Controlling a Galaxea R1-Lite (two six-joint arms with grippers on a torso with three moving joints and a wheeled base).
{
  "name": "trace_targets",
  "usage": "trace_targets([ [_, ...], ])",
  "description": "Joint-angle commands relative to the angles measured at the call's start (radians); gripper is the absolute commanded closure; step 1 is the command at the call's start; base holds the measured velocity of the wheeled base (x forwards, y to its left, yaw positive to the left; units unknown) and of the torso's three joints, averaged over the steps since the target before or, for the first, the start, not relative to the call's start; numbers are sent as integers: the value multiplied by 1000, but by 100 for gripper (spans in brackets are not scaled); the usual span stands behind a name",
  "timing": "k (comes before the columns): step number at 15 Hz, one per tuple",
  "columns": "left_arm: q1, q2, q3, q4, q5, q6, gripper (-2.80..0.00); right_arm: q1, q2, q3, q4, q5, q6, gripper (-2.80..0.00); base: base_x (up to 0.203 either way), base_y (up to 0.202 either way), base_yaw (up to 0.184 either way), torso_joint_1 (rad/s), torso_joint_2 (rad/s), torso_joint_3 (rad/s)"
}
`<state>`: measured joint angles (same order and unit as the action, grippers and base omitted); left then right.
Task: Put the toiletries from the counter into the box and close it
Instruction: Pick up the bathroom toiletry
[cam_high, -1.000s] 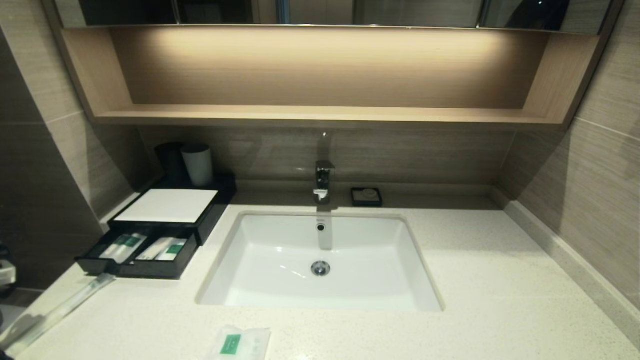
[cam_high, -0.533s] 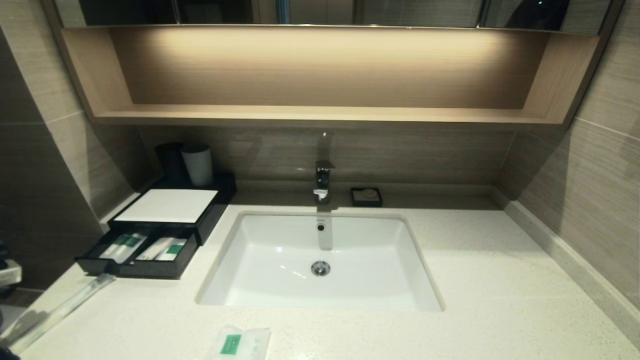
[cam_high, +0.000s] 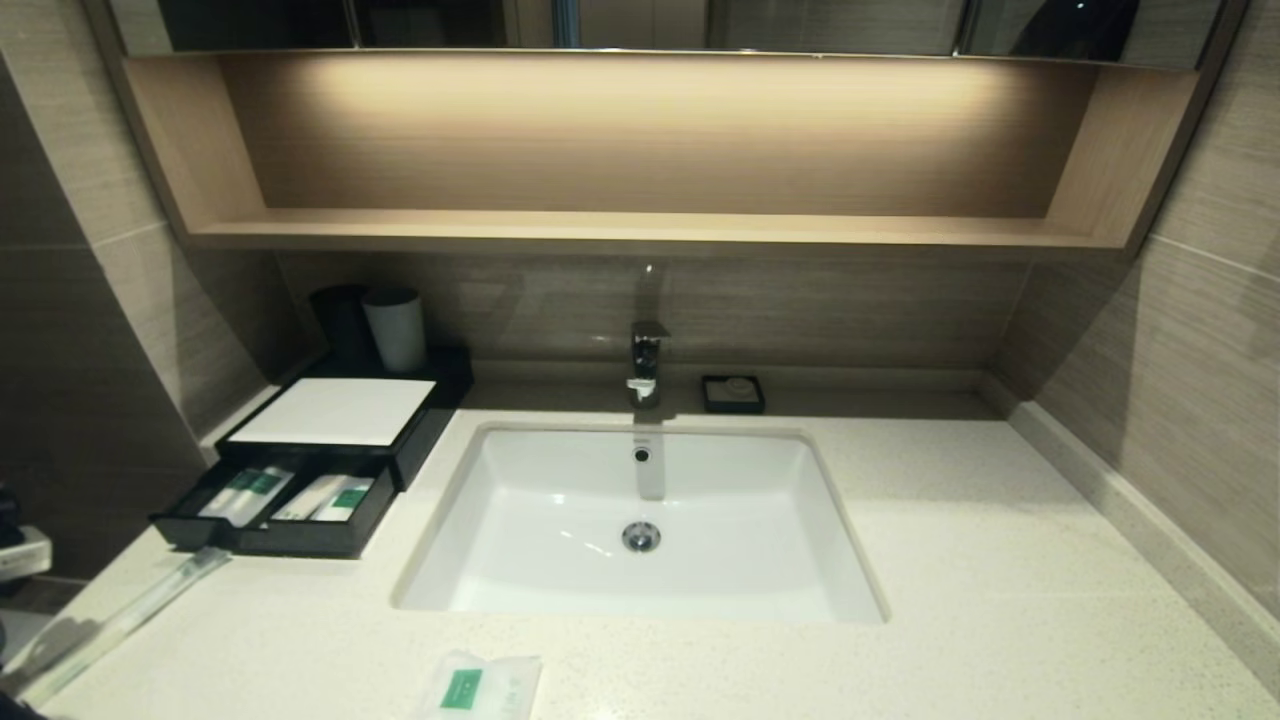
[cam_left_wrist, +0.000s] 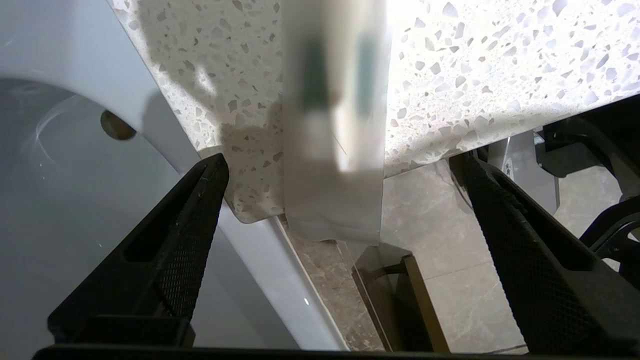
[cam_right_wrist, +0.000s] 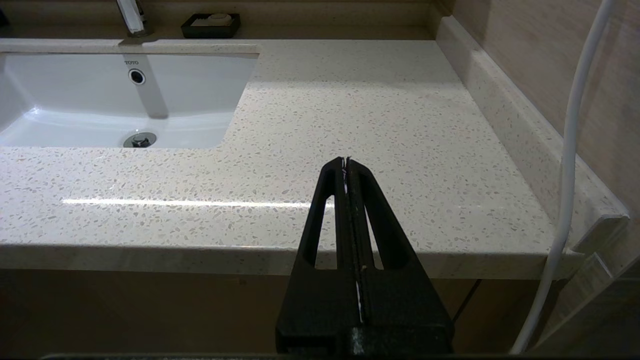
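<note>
The black box (cam_high: 335, 410) with a white top stands at the counter's (cam_high: 950, 560) back left, its front drawer (cam_high: 290, 535) pulled out with green-labelled packets (cam_high: 335, 497) inside. A clear-wrapped toothbrush (cam_high: 130, 615) lies on the counter in front of the drawer, its near end overhanging the left front corner. In the left wrist view my left gripper (cam_left_wrist: 340, 159) is open, with that wrapper end (cam_left_wrist: 335, 150) between the fingers (cam_left_wrist: 200, 210), untouched. A white sachet (cam_high: 480, 685) with a green square lies at the front edge. My right gripper (cam_right_wrist: 345, 161) is shut and empty before the counter's right front edge.
A white inset sink (cam_high: 640, 520) with a faucet (cam_high: 648, 360) fills the middle. A grey cup (cam_high: 395, 328) and a dark cup stand behind the box. A black soap dish (cam_high: 733, 393) sits by the back wall. A wooden shelf hangs above.
The dark shape and shadow over the toothbrush's near end at the head view's bottom left are still there. The toothbrush, sachet and drawer have not moved.
</note>
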<state>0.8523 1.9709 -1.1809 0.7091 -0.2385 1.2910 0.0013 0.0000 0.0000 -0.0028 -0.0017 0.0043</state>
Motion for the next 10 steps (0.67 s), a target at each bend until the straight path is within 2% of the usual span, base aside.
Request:
trace_targets([
  [1,-2,6,0,4,-1,7,-280,0,0,1,0,0,0,0,0,0,0,0,0,0],
  [10,-4,17,3,-10,1,7,-280,0,0,0,0,0,0,0,0,0,0,0,0,0],
])
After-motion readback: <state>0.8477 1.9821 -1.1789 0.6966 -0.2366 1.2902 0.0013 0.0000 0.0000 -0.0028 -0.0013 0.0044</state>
